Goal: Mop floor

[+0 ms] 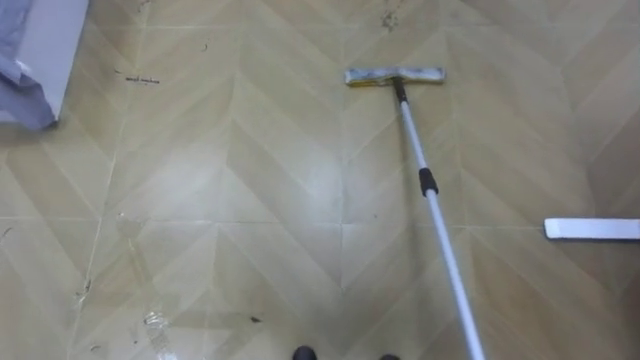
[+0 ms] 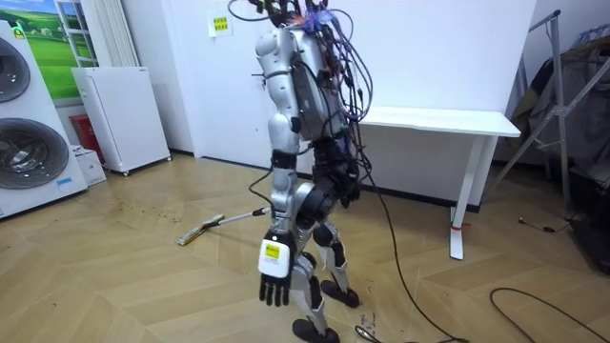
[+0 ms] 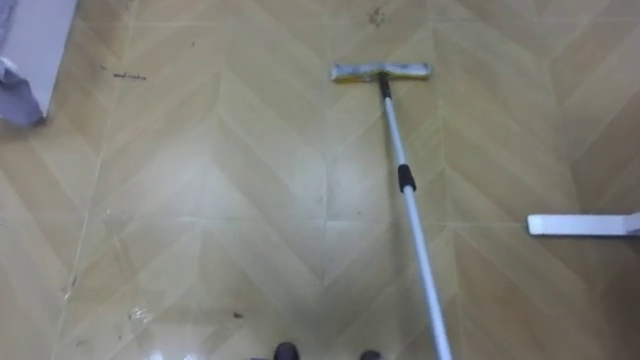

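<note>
mop (image 1: 428,182) flat on floor (image 1: 250,180), ahead | left hand (image 2: 274,272) hangs, fingers relaxed (well apart from mop)

I stand upright, with my left arm hanging straight down along my side. My left hand (image 2: 274,276) is loose, with its fingers relaxed and pointing downward, holding nothing.
</note>
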{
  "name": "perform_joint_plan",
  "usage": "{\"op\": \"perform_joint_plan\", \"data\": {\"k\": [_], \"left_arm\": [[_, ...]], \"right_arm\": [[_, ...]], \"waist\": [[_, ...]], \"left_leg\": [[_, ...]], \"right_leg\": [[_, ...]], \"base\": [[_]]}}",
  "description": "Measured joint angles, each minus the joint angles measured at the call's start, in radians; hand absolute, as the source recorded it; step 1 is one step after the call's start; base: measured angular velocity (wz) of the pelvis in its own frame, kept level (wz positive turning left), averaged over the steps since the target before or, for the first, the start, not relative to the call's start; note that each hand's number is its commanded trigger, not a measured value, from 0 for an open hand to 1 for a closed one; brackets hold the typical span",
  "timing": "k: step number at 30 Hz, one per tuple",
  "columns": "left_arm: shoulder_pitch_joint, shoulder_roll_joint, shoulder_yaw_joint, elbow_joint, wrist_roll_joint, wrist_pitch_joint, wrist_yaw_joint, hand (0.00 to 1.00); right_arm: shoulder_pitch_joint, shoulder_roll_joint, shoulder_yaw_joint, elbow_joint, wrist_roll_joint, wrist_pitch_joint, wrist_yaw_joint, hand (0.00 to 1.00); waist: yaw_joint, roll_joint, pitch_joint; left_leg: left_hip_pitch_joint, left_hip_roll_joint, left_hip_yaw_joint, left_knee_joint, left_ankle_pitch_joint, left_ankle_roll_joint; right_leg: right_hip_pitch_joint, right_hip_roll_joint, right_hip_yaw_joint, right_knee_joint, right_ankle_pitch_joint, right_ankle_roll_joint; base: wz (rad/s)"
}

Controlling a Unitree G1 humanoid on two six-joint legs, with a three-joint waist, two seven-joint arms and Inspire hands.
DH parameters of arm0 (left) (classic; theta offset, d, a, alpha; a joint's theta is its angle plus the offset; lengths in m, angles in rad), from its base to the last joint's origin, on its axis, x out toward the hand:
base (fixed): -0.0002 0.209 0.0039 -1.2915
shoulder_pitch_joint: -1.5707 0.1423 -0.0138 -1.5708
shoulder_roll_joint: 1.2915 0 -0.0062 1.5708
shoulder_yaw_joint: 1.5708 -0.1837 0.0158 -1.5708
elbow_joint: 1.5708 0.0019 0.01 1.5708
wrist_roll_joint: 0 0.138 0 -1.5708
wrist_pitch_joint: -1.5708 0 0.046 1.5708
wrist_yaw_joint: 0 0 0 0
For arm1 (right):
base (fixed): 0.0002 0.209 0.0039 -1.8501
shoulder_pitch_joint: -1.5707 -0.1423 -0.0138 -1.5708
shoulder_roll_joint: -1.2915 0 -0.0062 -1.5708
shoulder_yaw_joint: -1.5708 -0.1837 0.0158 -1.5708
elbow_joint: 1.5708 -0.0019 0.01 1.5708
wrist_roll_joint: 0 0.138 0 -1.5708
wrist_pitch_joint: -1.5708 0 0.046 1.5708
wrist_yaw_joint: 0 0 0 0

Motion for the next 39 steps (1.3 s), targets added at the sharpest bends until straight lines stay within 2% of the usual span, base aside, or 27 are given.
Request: {"op": "perform_joint_plan", "data": {"k": [2, 3, 4, 6, 7, 8, 9, 10, 11, 12, 13, 14, 15, 16, 18, 19, 21, 22, 23, 24, 26, 28, 32, 34, 36, 38, 39], "left_arm": [[0.000, 0.024, -0.006, 0.019, -0.003, 0.028, 0.000, 0.00], [0.000, 0.030, -0.011, 0.019, -0.006, 0.037, 0.000, 0.00], [0.000, 0.044, -0.037, 0.018, -0.007, 0.057, 0.001, 0.00], [0.008, 0.052, -0.078, 0.018, -0.032, 0.072, 0.010, 0.00], [0.009, 0.052, -0.109, 0.018, -0.059, 0.076, 0.013, 0.00], [0.015, 0.052, -0.122, 0.019, -0.078, 0.076, 0.013, 0.00], [0.022, 0.051, -0.147, 0.035, -0.106, 0.077, 0.012, 0.00], [0.021, 0.052, -0.160, 0.035, -0.110, 0.082, 0.012, 0.00], [0.018, 0.052, -0.160, 0.034, -0.109, 0.081, 0.011, 0.00], [0.011, 0.059, -0.159, 0.034, -0.109, 0.073, 0.000, 0.00], [0.021, 0.062, -0.155, 0.030, -0.093, 0.065, -0.016, 0.00], [0.020, 0.063, -0.155, 0.017, -0.060, 0.064, -0.038, 0.00], [0.024, 0.062, -0.155, 0.013, -0.048, 0.064, -0.051, 0.00], [0.029, 0.065, -0.155, 0.012, -0.036, 0.067, -0.078, 0.00], [0.032, 0.080, -0.157, 0.016, -0.035, 0.082, -0.115, 0.00], [0.031, 0.087, -0.158, 0.015, -0.021, 0.102, -0.139, 0.00], [0.011, 0.089, -0.156, 0.013, -0.001, 0.121, -0.167, 0.00], [-0.009, 0.082, -0.156, 0.014, 0.010, 0.128, -0.175, 0.00], [-0.024, 0.079, -0.156, 0.013, 0.011, 0.129, -0.174, 0.00], [-0.047, 0.069, -0.148, 0.001, 0.018, 0.134, -0.154, 0.00], [-0.064, 0.055, -0.146, -0.035, 0.014, 0.129, -0.114, 0.00], [-0.068, 0.051, -0.144, -0.077, 0.005, 0.123, -0.067, 0.00], [-0.055, 0.024, -0.133, -0.080, 0.008, 0.105, -0.042, 0.00], [0.001, 0.027, -0.127, -0.077, 0.008, 0.112, -0.026, 0.00], [0.045, 0.032, -0.106, -0.078, 0.007, 0.136, -0.018, 0.00], [0.064, 0.041, -0.107, -0.084, 0.000, 0.150, -0.005, 0.00], [0.065, 0.053, -0.113, -0.095, -0.028, 0.151, -0.004, 0.00]], "right_arm": [[-0.030, 0.004, 0.000, 0.033, 0.006, 0.013, 0.014, 1.00], [-0.051, 0.003, -0.004, 0.043, 0.005, 0.016, 0.017, 1.00], [-0.090, -0.008, -0.008, 0.067, 0.005, 0.038, 0.031, 1.00], [-0.146, -0.038, -0.001, 0.098, 0.037, 0.061, 0.057, 1.00], [-0.186, -0.065, 0.014, 0.107, 0.051, 0.075, 0.080, 1.00], [-0.209, -0.079, 0.014, 0.109, 0.051, 0.088, 0.092, 1.00], [-0.257, -0.105, 0.015, 0.109, 0.050, 0.102, 0.116, 1.00], [-0.307, -0.130, 0.015, 0.108, 0.051, 0.103, 0.142, 1.00], [-0.333, -0.138, 0.017, 0.108, 0.052, 0.103, 0.154, 1.00], [-0.383, -0.145, 0.030, 0.109, 0.062, 0.103, 0.170, 1.00], [-0.409, -0.154, 0.046, 0.108, 0.083, 0.098, 0.183, 1.00], [-0.410, -0.163, 0.051, 0.095, 0.092, 0.098, 0.198, 1.00], [-0.405, -0.171, 0.051, 0.096, 0.096, 0.101, 0.205, 1.00], [-0.392, -0.182, 0.051, 0.100, 0.115, 0.102, 0.216, 1.00], [-0.359, -0.184, 0.051, 0.100, 0.125, 0.107, 0.236, 1.00], [-0.323, -0.183, 0.047, 0.095, 0.127, 0.111, 0.244, 1.00], [-0.252, -0.186, 0.038, 0.096, 0.157, 0.113, 0.252, 1.00], [-0.221, -0.194, 0.038, 0.104, 0.167, 0.117, 0.250, 1.00], [-0.213, -0.196, 0.037, 0.114, 0.167, 0.119, 0.249, 1.00], [-0.177, -0.195, 0.039, 0.130, 0.175, 0.120, 0.234, 1.00], [-0.109, -0.180, 0.041, 0.126, 0.204, 0.120, 0.194, 1.00], [-0.069, -0.126, 0.044, 0.110, 0.233, 0.119, 0.141, 1.00], [-0.047, -0.079, 0.045, 0.111, 0.268, 0.118, 0.110, 1.00], [-0.064, -0.079, 0.050, 0.112, 0.237, 0.132, 0.088, 1.00], [-0.098, -0.086, 0.048, 0.112, 0.197, 0.155, 0.074, 1.00], [-0.150, -0.106, 0.050, 0.112, 0.185, 0.181, 0.074, 1.00], [-0.203, -0.124, 0.052, 0.116, 0.174, 0.199, 0.077, 1.00]], "waist": [[0.010, -0.001, 0.0010], [0.011, -0.003, 0.0001], [0.031, 0.001, -0.0007], [0.083, -0.002, -0.0007], [0.106, -0.013, 0.0013], [0.119, -0.023, 0.0077], [0.141, -0.021, 0.0068], [0.156, -0.027, 0.0094], [0.165, -0.032, 0.0140], [0.177, -0.056, 0.0268], [0.173, -0.060, 0.0244], [0.169, -0.062, 0.0151], [0.169, -0.058, 0.0062], [0.171, -0.043, -0.0044], [0.165, -0.031, -0.0139], [0.143, -0.029, -0.0151], [0.116, -0.030, -0.0224], [0.112, -0.021, -0.0110], [0.106, -0.012, -0.0034], [0.087, 0.011, 0.0010], [0.062, 0.050, -0.0057], [0.031, 0.071, -0.0095], [0.039, 0.070, -0.0123], [0.072, 0.052, -0.0071], [0.078, 0.041, -0.0077], [0.094, 0.022, -0.0021], [0.109, 0.006, 0.0007]], "left_leg": [[-0.083, -0.001, -0.022, 0.154, -0.038, -0.037], [-0.105, 0.001, -0.024, 0.197, -0.039, -0.039], [-0.174, 0.018, -0.029, 0.323, -0.019, -0.060], [-0.260, 0.040, -0.034, 0.504, 0.070, -0.085], [-0.323, 0.039, -0.038, 0.616, 0.190, -0.089], [-0.362, 0.036, -0.038, 0.693, 0.259, -0.093], [-0.438, 0.031, -0.031, 0.876, 0.325, -0.113], [-0.520, 0.034, -0.010, 1.047, 0.310, -0.099], [-0.551, 0.038, 0.010, 1.095, 0.295, -0.081], [-0.574, 0.046, 0.049, 1.086, 0.253, -0.056], [-0.555, 0.051, 0.067, 0.949, 0.215, -0.050], [-0.491, 0.046, 0.081, 0.701, 0.187, -0.035], [-0.447, 0.046, 0.084, 0.568, 0.181, -0.026], [-0.348, 0.046, 0.087, 0.313, 0.179, -0.023], [-0.210, 0.034, 0.093, 0.024, 0.182, -0.018], [-0.152, 0.021, 0.108, -0.069, 0.182, -0.018], [-0.136, -0.001, 0.150, -0.049, 0.175, 0.046], [-0.145, -0.006, 0.171, 0.012, 0.118, 0.095], [-0.153, -0.013, 0.166, 0.051, 0.087, 0.104], [-0.167, -0.034, 0.152, 0.122, 0.032, 0.112], [-0.176, -0.053, 0.139, 0.182, -0.026, 0.139], [-0.171, -0.066, 0.133, 0.192, -0.064, 0.149], [-0.145, -0.073, 0.117, 0.165, -0.067, 0.144], [-0.109, -0.075, 0.067, 0.185, -0.088, 0.105], [-0.092, -0.075, 0.043, 0.251, -0.104, 0.074], [-0.115, -0.067, 0.046, 0.355, -0.100, 0.046], [-0.144, -0.054, 0.059, 0.435, -0.069, -0.006]], "right_leg": [[-0.063, 0.007, 0.001, 0.129, -0.070, -0.034], [-0.076, 0.011, 0.006, 0.151, -0.086, -0.042], [-0.108, 0.034, 0.023, 0.209, -0.108, -0.070], [-0.131, 0.066, 0.040, 0.279, -0.131, -0.095], [-0.133, 0.071, 0.048, 0.316, -0.144, -0.114], [-0.134, 0.071, 0.052, 0.336, -0.148, -0.118], [-0.138, 0.070, 0.056, 0.367, -0.157, -0.132], [-0.147, 0.070, 0.062, 0.383, -0.165, -0.125], [-0.149, 0.070, 0.070, 0.383, -0.168, -0.119], [-0.152, 0.064, 0.099, 0.375, -0.171, -0.114], [-0.142, 0.065, 0.103, 0.338, -0.175, -0.094], [-0.118, 0.072, 0.101, 0.273, -0.159, -0.058], [-0.102, 0.085, 0.100, 0.235, -0.149, -0.039], [-0.063, 0.112, 0.107, 0.159, -0.136, -0.014], [-0.008, 0.141, 0.131, 0.088, -0.123, 0.008], [0.026, 0.134, 0.132, 0.073, -0.120, 0.014], [0.051, 0.110, 0.149, 0.102, -0.136, 0.011], [0.008, 0.094, 0.166, 0.232, -0.120, 0.032], [-0.031, 0.090, 0.171, 0.324, -0.086, 0.039], [-0.115, 0.086, 0.190, 0.501, -0.004, 0.036], [-0.225, 0.081, 0.214, 0.641, 0.014, 0.038], [-0.341, 0.062, 0.227, 0.631, 0.010, 0.048], [-0.355, 0.053, 0.219, 0.269, 0.014, 0.042], [-0.340, 0.071, 0.159, 0.107, 0.062, -0.014], [-0.300, 0.066, 0.118, 0.100, 0.093, -0.048], [-0.286, 0.044, 0.076, 0.151, 0.063, -0.052], [-0.288, 0.046, 0.072, 0.181, 0.034, -0.060]], "base": [[0.14], [0.21], [0.00], [-0.24], [-0.28], [-0.41], [-0.43], [-0.39], [-0.28], [-0.06], [0.19], [0.37], [0.42], [0.27], [0.37], [0.57], [0.70], [0.51], [0.39], [0.49], [0.47], [0.10], [-0.29], [-0.84], [-0.51], [-0.24], [-0.22]]}}
